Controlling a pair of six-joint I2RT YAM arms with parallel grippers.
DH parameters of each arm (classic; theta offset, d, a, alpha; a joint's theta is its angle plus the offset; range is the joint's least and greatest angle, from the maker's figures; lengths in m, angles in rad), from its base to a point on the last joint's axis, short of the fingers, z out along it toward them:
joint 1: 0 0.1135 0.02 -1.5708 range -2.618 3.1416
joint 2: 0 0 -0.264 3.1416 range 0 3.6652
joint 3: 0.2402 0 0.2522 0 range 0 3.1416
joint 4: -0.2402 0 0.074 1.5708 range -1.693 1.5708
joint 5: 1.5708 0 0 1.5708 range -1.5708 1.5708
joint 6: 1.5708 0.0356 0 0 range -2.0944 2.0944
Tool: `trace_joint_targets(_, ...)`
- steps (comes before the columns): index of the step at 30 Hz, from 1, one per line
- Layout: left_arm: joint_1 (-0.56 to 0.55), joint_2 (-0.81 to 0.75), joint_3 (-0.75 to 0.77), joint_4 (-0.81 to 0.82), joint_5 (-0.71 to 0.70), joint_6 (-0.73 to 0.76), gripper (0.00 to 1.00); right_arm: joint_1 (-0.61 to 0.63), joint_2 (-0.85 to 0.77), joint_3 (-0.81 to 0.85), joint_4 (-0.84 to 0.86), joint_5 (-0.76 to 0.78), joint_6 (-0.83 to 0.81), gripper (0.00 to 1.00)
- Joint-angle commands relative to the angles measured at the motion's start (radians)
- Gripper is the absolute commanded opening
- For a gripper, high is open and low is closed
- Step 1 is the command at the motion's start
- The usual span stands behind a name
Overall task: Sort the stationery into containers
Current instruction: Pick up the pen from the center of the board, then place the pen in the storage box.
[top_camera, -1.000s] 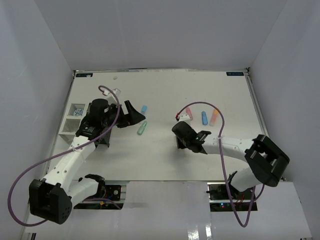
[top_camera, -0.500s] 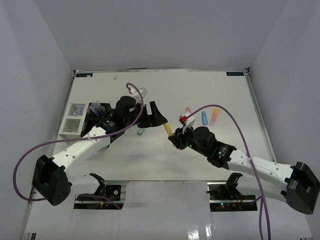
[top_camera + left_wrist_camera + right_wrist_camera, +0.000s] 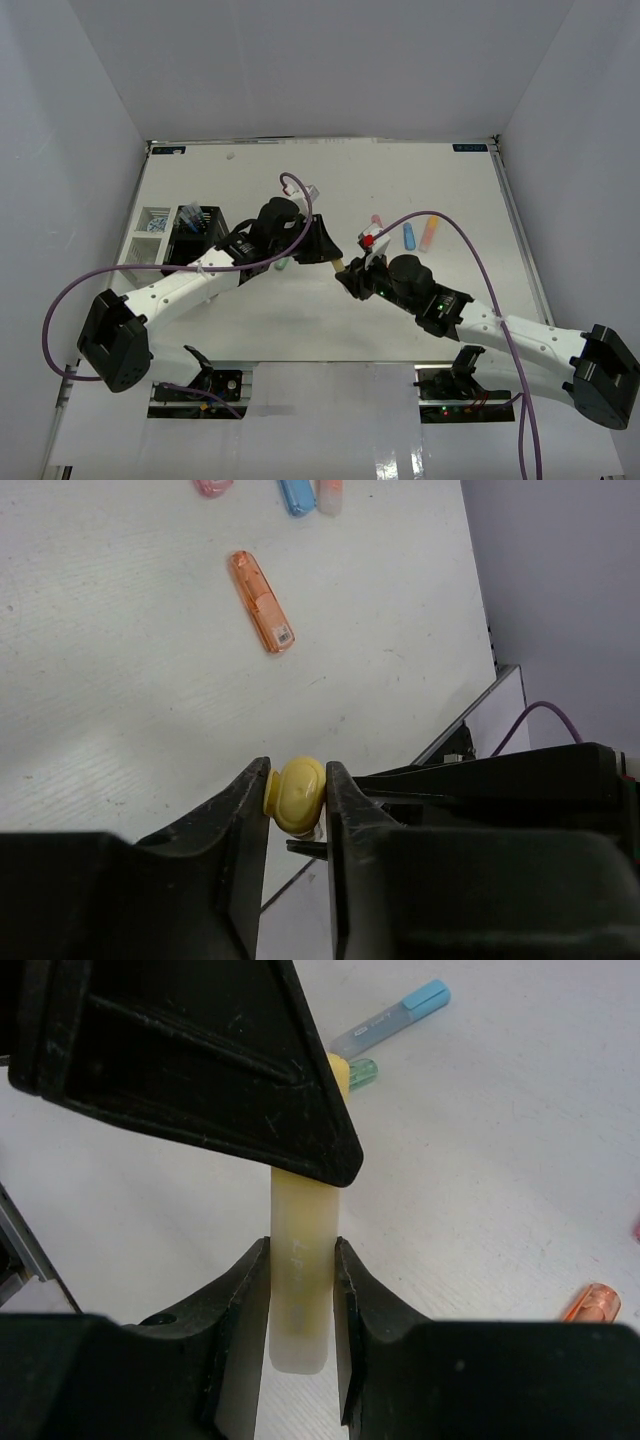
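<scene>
A yellow marker hangs above the middle of the table, gripped from both ends. My left gripper is shut on its rounded cap end, and in the top view that gripper reaches in from the left. From the right, my right gripper is shut on the marker's barrel; in the top view it sits close against the left one. The black slotted organizer and the white two-compartment tray stand at the far left.
Pink, blue and orange markers lie behind the right arm. An orange marker lies nearer the grippers. A green marker and a light blue one lie under the left arm. Purple cables loop over both arms.
My left arm swung from the organizer to the table's middle and its open jaws shut on the marker's cap. The right arm stretched left a second ago, marker raised, then held still.
</scene>
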Motion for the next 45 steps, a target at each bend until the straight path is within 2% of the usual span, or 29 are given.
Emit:
trace_joint_targets(1,-0.007,-0.02,0.039,-0.001,-0.021,0.004,0.31,0.005,-0.024,-0.004,0.063,0.021,-0.016,0.18)
trace_joint_targets(2,-0.009,-0.022,0.039,-0.001,-0.021,0.004,0.27,0.004,-0.024,-0.004,0.065,0.021,-0.016,0.21)
trace_joint_targets(4,-0.007,-0.029,0.039,-0.001,-0.026,0.004,0.15,0.005,-0.022,-0.004,0.065,0.021,-0.018,0.34)
trace_joint_targets(5,-0.009,-0.031,0.039,-0.003,-0.029,0.004,0.12,0.005,-0.022,-0.004,0.065,0.021,-0.016,0.45)
trace_joint_targets(7,-0.009,-0.04,0.04,-0.003,-0.041,0.006,0.06,0.005,-0.024,-0.005,0.063,0.024,-0.016,0.59)
trace_joint_targets(8,-0.009,-0.048,0.04,-0.004,-0.046,0.009,0.06,0.004,-0.022,-0.005,0.062,0.024,-0.014,0.66)
trace_joint_targets(9,-0.009,-0.051,0.042,-0.01,-0.053,0.013,0.06,0.004,-0.025,-0.002,0.05,0.025,-0.008,0.8)
trace_joint_targets(11,-0.009,-0.06,0.057,-0.056,-0.108,0.032,0.06,0.004,-0.033,0.005,0.022,0.056,0.001,0.93)
trace_joint_targets(13,-0.006,-0.071,0.077,-0.111,-0.203,0.059,0.06,0.004,-0.044,0.014,-0.024,0.085,0.005,0.98)
trace_joint_targets(16,0.036,-0.111,0.094,-0.188,-0.357,0.084,0.03,0.004,-0.085,0.01,-0.082,0.134,0.01,0.96)
trace_joint_targets(19,0.158,-0.177,0.091,-0.248,-0.411,0.104,0.02,0.005,-0.146,-0.015,-0.116,0.191,0.012,0.9)
trace_joint_targets(20,0.243,-0.193,0.091,-0.265,-0.417,0.119,0.02,0.004,-0.181,-0.022,-0.122,0.203,0.012,0.9)
trace_joint_targets(25,0.431,-0.284,0.115,-0.361,-0.541,0.188,0.03,0.002,-0.263,-0.058,-0.158,0.272,0.004,0.9)
trace_joint_targets(29,0.603,-0.295,0.146,-0.415,-0.667,0.248,0.03,-0.001,-0.291,-0.071,-0.194,0.307,0.004,0.9)
trace_joint_targets(33,0.727,-0.336,0.132,-0.377,-0.757,0.297,0.02,-0.009,-0.297,-0.088,-0.216,0.315,-0.013,0.9)
trace_joint_targets(37,0.862,-0.358,0.106,-0.286,-0.759,0.334,0.02,-0.013,-0.326,-0.105,-0.233,0.32,-0.027,0.9)
trace_joint_targets(45,0.976,-0.309,0.036,-0.22,-0.753,0.291,0.02,-0.021,-0.418,-0.145,-0.239,0.353,-0.037,0.9)
